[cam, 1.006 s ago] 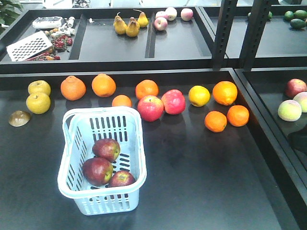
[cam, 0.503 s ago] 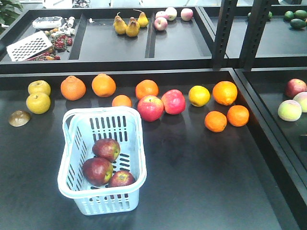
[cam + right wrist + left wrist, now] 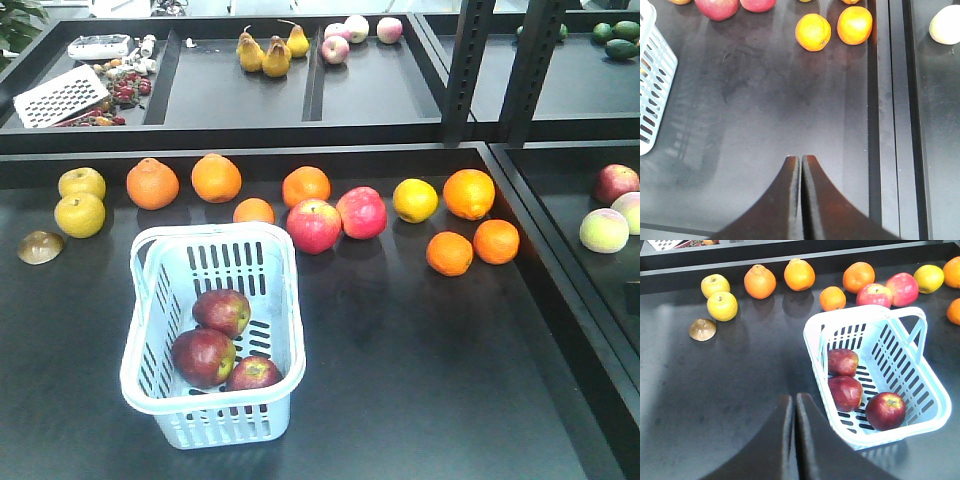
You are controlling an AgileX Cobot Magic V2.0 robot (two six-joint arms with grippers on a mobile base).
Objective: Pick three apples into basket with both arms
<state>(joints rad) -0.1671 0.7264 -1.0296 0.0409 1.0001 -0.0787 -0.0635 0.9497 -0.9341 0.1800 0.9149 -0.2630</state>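
Dark red, all three apples (image 3: 225, 345) are seen lying inside the basket (image 3: 290, 300), lower left of the front view, on the black worktop (image 3: 430, 370). Oranges (image 3: 470, 240) and brighter pink-red apples (image 3: 335, 218) are lined up beyond it. The left pincer (image 3: 794, 405) is pressed closed, empty, just beside the basket. The right pincer (image 3: 801, 167) is likewise closed over bare worktop.
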